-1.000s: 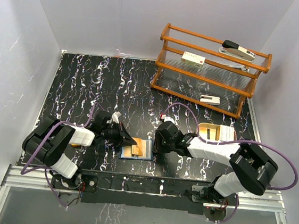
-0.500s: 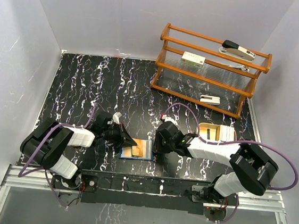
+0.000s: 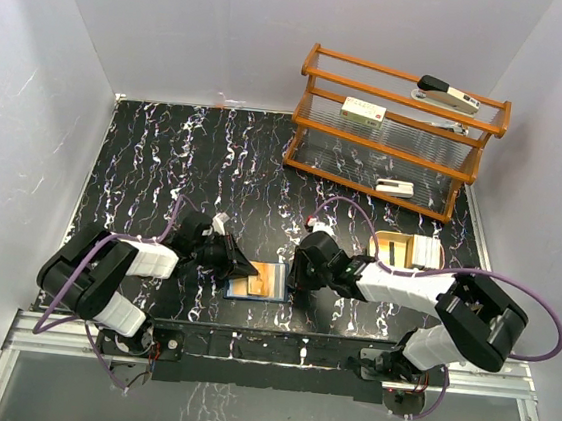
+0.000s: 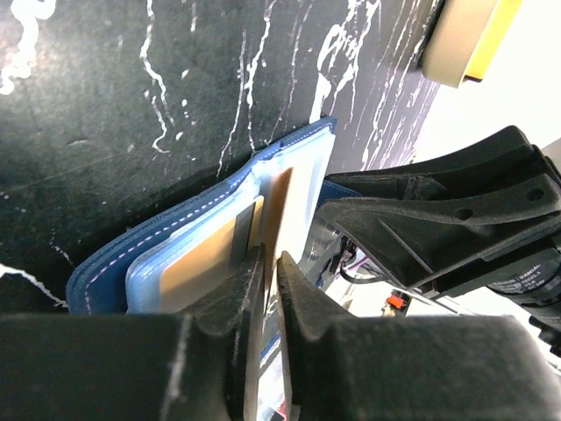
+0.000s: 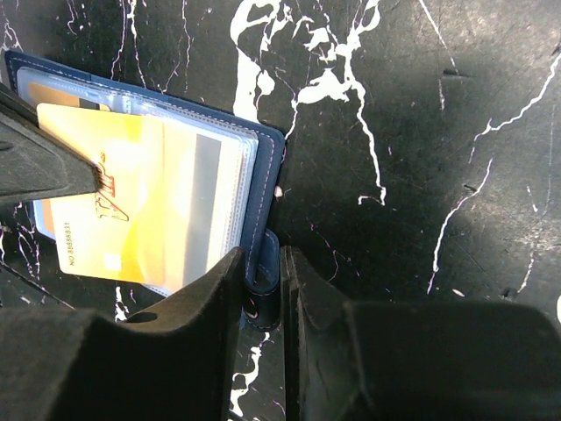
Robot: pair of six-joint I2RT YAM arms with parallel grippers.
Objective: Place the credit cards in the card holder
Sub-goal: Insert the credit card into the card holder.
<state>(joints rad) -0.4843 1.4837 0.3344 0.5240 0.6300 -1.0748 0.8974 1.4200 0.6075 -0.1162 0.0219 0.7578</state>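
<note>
Your left fingers were pressed together on the near edge of a tan-orange credit card, pinching it edge-up over the open card holder. In the right wrist view that credit card lay across the holder's clear plastic sleeves, with the tip of your left fingers on its left side. A second card with a dark stripe sat inside a sleeve beneath it.

Your right fingers were nearly closed, pinching the navy edge of the card holder at its small tab, right at the black marbled desk.

From above, the card holder lay open near the front of the desk, between the left fingers and the right fingers. A beige tray sat to the right of them, and a wooden rack stood at the back right.
</note>
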